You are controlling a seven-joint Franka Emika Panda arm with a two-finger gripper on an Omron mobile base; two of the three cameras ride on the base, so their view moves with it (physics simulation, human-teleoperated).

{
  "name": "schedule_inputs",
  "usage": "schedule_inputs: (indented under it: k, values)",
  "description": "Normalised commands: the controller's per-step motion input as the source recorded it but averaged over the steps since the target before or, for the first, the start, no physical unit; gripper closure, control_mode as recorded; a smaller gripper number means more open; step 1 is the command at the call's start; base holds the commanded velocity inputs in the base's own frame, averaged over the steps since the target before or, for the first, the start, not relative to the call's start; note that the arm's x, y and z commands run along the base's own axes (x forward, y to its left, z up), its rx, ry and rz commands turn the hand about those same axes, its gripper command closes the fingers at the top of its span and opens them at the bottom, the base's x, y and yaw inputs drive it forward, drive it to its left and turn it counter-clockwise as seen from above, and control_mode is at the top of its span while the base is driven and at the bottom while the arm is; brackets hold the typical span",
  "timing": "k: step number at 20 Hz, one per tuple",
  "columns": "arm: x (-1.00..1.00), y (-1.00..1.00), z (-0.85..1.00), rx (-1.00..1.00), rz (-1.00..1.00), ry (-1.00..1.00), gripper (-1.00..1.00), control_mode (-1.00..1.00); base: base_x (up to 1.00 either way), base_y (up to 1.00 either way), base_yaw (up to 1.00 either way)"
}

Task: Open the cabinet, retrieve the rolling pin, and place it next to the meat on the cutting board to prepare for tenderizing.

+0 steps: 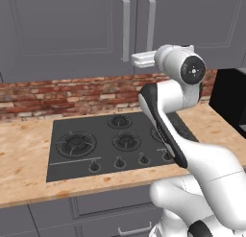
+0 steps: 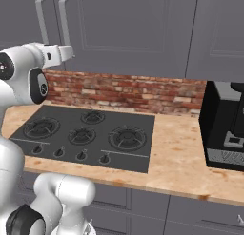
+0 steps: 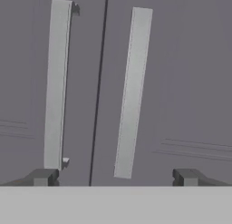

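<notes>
Gripper (image 3: 116,177) spread wide, holding nothing, faced cabinet (image 3: 181,82); right door handle (image 3: 132,91) at 12 o'clock, off-centre between fingertips. Risked glancing contact or catching neighbouring handle (image 3: 56,82) at 10 o'clock.

Glossy white rounded arm (image 1: 202,159) is showing dark joint bands and a round dark cap; small dark grey fingers (image 3: 43,177) are squared.

Our two base views look forward and down over the black cooktop (image 1: 117,140) from behind left and behind right, sharing it and the brick backsplash (image 2: 124,92). Our hand view faces the grey cabinet (image 3: 172,82) doors above the cooktop, close up.
</notes>
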Motion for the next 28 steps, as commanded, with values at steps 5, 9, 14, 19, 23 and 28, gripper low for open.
schedule_inputs:
  k: [5,9,14,19,23,28]
  values:
    - [0.03,0.0,0.0,0.0,0.0,0.0,-1.0,-1.0,0.0,0.0,0.0]
    - [0.33,0.0,0.0,0.0,0.0,0.0,-1.0,-1.0,0.0,0.0,0.0]
    - [0.55,0.0,0.0,0.0,0.0,0.0,-1.0,-1.0,0.0,0.0,0.0]
    - [0.47,-0.03,0.0,0.0,0.0,0.01,-1.0,-1.0,0.0,0.0,0.0]
    - [0.27,-0.2,0.0,0.0,0.02,0.0,-1.0,-1.0,0.0,0.0,0.0]
    - [0.26,-0.17,0.0,0.0,0.03,0.0,-1.0,-1.0,0.0,0.0,0.0]
